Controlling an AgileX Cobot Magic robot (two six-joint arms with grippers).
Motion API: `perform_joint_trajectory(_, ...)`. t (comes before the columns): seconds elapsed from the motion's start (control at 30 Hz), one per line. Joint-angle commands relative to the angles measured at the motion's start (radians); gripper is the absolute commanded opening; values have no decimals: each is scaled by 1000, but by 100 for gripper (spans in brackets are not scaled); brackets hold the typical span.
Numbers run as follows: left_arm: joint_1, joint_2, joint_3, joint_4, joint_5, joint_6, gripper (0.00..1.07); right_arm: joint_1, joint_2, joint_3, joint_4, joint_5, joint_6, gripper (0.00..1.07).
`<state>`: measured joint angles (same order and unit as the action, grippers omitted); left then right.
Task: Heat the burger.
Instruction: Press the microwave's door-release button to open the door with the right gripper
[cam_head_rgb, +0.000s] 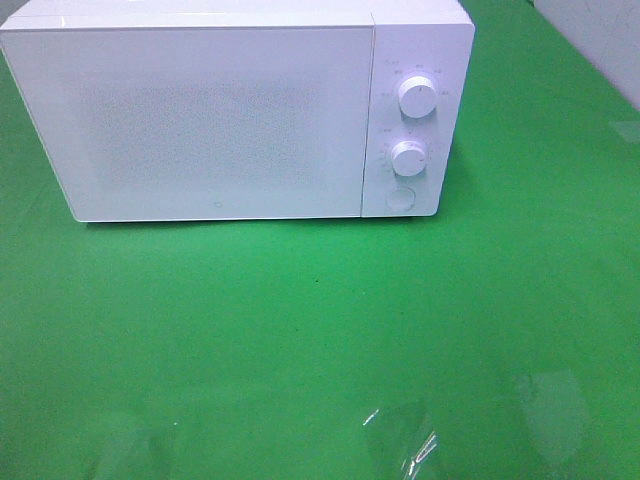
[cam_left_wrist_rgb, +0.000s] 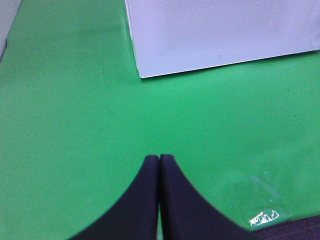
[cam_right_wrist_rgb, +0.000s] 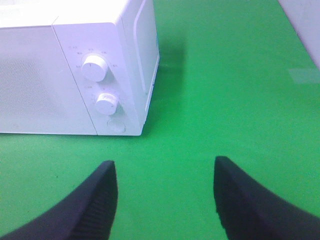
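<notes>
The burger is out of view in every frame. A white microwave (cam_head_rgb: 220, 110) stands at the back of the green table with its door closed; its two knobs (cam_head_rgb: 416, 96) and a round button sit on the right panel. My left gripper (cam_left_wrist_rgb: 159, 159) is shut with nothing between its black fingers, hovering over bare green cloth in front of the microwave's (cam_left_wrist_rgb: 215, 30) left corner. My right gripper (cam_right_wrist_rgb: 165, 167) is open and empty, its fingers (cam_right_wrist_rgb: 102, 185) wide apart, in front of the microwave's (cam_right_wrist_rgb: 75, 70) control panel. Neither gripper shows in the exterior high view.
A clear plastic film (cam_head_rgb: 405, 440) with shiny creases lies on the green cloth near the front edge; the left wrist view shows the film (cam_left_wrist_rgb: 262, 217) too. A pale wall (cam_head_rgb: 600, 40) borders the table at the back right.
</notes>
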<state>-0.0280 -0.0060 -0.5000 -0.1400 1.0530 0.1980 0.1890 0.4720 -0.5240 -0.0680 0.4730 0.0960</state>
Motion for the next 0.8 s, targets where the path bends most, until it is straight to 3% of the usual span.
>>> perform_joint_trajectory(0.03, 4, -8, 2, -5, -12, -4, 0, -3, 148, -6, -8, -179, -10, 49)
perform_joint_trajectory(0.2, 4, -8, 2, -5, -12, -4, 0, -3, 261, -6, -7, -274, -10, 43)
perform_joint_trajectory(0.23, 4, -8, 2, -5, -12, -4, 0, -3, 332, -6, -7, -341, -10, 36)
perform_joint_trajectory(0.27, 4, -8, 2, -5, -12, -4, 0, -3, 332, -6, -7, -341, -10, 36)
perform_joint_trajectory(0.33, 4, -8, 2, -5, -12, -4, 0, -3, 486, -6, -7, -493, -10, 20)
perform_joint_trajectory(0.47, 4, -8, 2, -5, -12, -4, 0, -3, 635, -6, -7, -622, -10, 8)
perform_joint_trajectory(0.57, 4, -8, 2, -5, -12, -4, 0, -3, 674, -6, -7, -657, -10, 5)
perform_joint_trajectory(0.6, 4, -8, 2, -5, -12, -4, 0, -3, 780, -6, -7, -758, -10, 0)
perform_joint_trajectory(0.77, 4, -8, 2, -5, -12, -4, 0, -2, 885, -6, -7, -863, -10, 0)
perform_joint_trajectory(0.8, 4, -8, 2, -5, -12, -4, 0, 0, 984, -7, -10, -956, -10, 0)
